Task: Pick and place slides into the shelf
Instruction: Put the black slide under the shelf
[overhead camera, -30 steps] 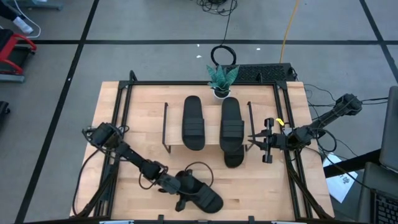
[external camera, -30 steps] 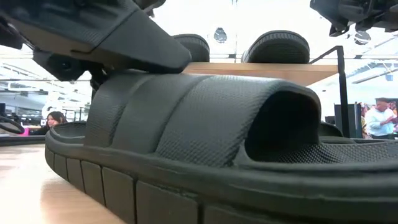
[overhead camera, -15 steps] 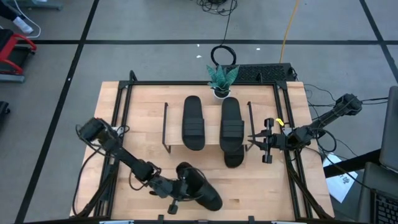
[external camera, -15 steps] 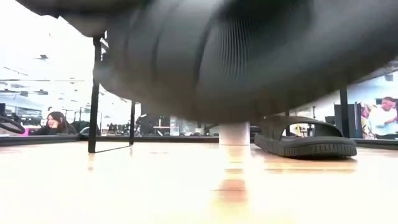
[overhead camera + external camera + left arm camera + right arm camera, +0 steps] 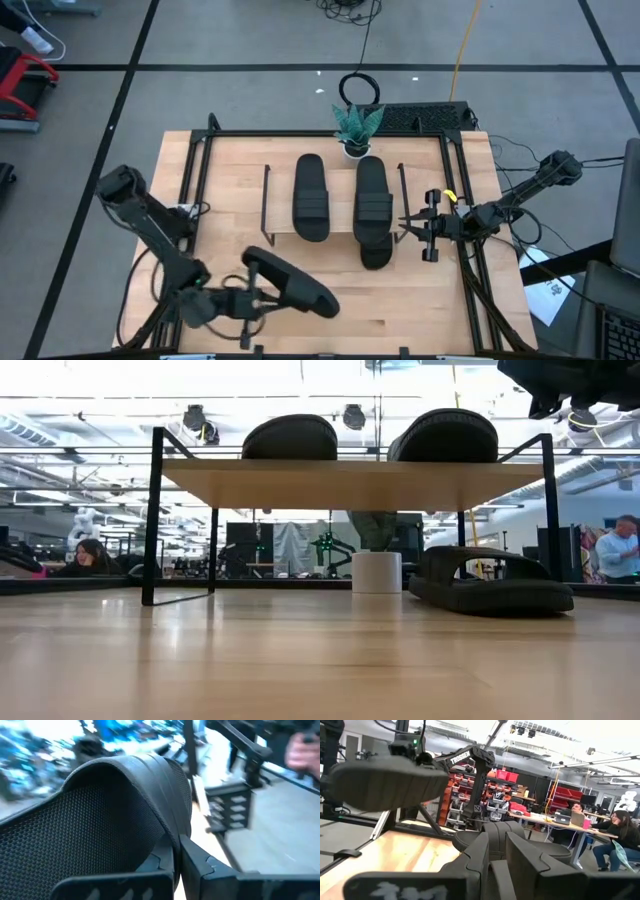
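The left hand [image 5: 240, 298] is clamped on the strap of a slide [image 5: 290, 283] and has lifted it off the counter [image 5: 230, 215] at the near edge; half a second ago it was still low, filling the low view. That view now shows the shelf [image 5: 350, 478] with two slides on top and a third [image 5: 490, 582] beneath. The right hand [image 5: 412, 229] waits beside the shelf, fingers apart and empty.

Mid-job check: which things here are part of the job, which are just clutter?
Job: held slide in left claw; two slides on the shelf; fourth slide on the table beneath; right claw, idle beside shelf.
Lying about: potted plant; cable coil.
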Robot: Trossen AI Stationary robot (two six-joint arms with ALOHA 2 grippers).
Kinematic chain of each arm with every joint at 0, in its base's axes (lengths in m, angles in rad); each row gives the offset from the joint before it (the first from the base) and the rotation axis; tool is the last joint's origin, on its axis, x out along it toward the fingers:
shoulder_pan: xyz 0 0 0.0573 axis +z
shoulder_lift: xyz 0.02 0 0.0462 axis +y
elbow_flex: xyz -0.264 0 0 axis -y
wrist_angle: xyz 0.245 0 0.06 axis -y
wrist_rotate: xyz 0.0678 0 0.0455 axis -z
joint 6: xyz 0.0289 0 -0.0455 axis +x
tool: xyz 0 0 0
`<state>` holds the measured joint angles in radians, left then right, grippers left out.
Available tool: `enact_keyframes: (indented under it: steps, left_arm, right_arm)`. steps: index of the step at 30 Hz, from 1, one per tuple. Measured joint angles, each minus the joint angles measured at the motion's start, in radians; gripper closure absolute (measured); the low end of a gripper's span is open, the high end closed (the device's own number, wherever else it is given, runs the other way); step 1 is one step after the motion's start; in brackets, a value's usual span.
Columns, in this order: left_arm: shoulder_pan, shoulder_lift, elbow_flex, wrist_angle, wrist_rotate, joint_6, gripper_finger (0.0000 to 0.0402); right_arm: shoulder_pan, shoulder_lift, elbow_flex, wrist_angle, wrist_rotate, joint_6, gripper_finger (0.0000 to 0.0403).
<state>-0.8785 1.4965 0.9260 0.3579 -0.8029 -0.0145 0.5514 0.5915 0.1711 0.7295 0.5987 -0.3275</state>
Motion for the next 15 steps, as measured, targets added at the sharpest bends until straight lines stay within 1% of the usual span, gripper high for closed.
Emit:
enact_keyframes:
  steps: [4,6,10,12,15]
  left_arm:
    - [-0.040,-0.005,0.000,0.059,-0.190,0.070,0.0400]
    - [-0.046,-0.006,0.000,0.093,-0.242,0.112,0.0400]
    - [-0.025,-0.005,0.000,0.109,-0.250,0.184,0.0401]
    - [-0.006,-0.005,0.000,0.110,-0.242,0.202,0.0401]
    - [0.019,-0.005,0.000,0.092,-0.242,0.226,0.0401]
  right_arm:
    - [0.000,0.000,0.000,0.000,-0.001,0.001,0.0344]
    - [0.000,0.000,0.000,0.001,-0.001,0.004,0.0344]
    - [0.000,0.000,0.000,0.007,-0.012,0.013,0.0344]
    - [0.000,0.000,0.000,0.014,-0.065,0.013,0.0344]
    - [0.000,0.012,0.000,0.063,-0.186,0.028,0.0344]
